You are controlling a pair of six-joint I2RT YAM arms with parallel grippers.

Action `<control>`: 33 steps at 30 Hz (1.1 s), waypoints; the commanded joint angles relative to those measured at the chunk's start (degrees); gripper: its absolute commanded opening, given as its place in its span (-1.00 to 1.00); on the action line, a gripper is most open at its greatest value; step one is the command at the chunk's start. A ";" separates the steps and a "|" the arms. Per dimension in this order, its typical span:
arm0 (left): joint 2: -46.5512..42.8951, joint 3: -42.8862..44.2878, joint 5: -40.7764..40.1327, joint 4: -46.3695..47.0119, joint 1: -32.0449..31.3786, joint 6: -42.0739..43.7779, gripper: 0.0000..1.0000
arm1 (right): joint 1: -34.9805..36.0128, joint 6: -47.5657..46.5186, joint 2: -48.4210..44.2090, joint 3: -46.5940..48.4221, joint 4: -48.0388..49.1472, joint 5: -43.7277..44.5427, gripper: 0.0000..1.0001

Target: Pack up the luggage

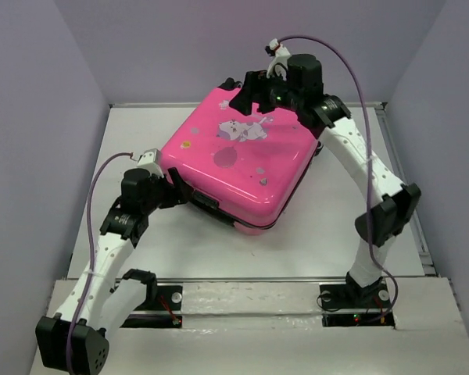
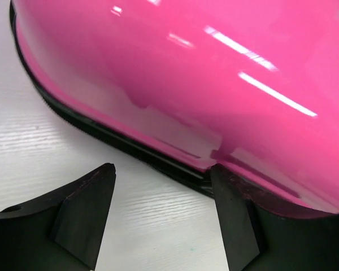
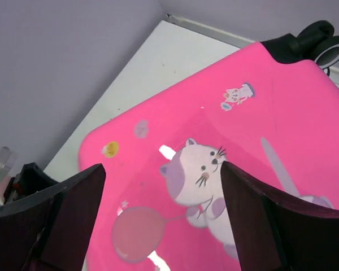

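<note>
Top external shows white table (image 1: 320, 250), lavender walls (image 1: 31, 117), closed luggage (image 1: 234, 168).

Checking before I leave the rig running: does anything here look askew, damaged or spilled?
Only that the suitcase sits turned at an angle to the edges of the table. It lies flat, looks shut, and its pink shell shows no marks. Nothing is spilled.

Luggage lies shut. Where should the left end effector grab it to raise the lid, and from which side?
Likely pinch the lip at the black zipper seam on the luggage side facing the left end effector, coming in low along the table. Its glossy dome gives no other edge.
</note>
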 commanded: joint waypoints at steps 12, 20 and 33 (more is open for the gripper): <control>-16.28 3.05 13.51 -3.89 -1.11 -0.76 -0.05 | 0.71 2.26 -59.76 -80.85 23.33 -6.06 -0.86; -20.34 -1.35 24.68 -6.10 -5.05 -4.09 -0.40 | 0.71 5.36 -66.73 -94.18 24.12 -0.27 -0.28; -11.48 -6.27 9.92 4.44 -24.48 -11.92 -0.27 | 0.71 -0.01 -53.55 -98.40 45.74 -6.14 -0.11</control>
